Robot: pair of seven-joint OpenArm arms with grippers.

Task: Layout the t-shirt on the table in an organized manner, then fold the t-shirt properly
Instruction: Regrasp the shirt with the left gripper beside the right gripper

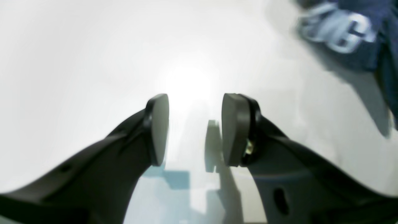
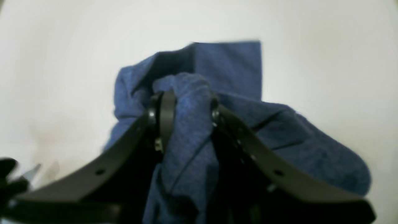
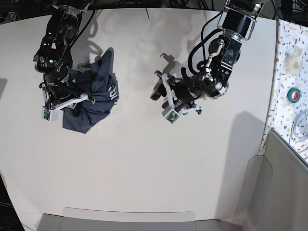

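Observation:
The t-shirt (image 3: 96, 94), dark navy with white lettering, hangs in a crumpled bunch at the left of the white table (image 3: 144, 163). My right gripper (image 3: 83, 99) is shut on a fold of it. In the right wrist view blue cloth (image 2: 236, 62) is pinched between the black fingers (image 2: 166, 109) of the gripper (image 2: 186, 101) and drapes down below them. My left gripper (image 3: 157, 85) hovers over bare table near the middle, well to the right of the shirt. In its own view the gripper (image 1: 195, 105) is open with nothing between the pads, and the shirt's lettering (image 1: 339, 29) shows at the top right.
A narrow confetti-speckled strip (image 3: 288, 29) runs along the right edge and carries a green tape roll (image 3: 294, 93) and other small rolls. A grey bin (image 3: 284, 192) stands at the lower right. A grey ledge (image 3: 130, 219) lies along the front edge.

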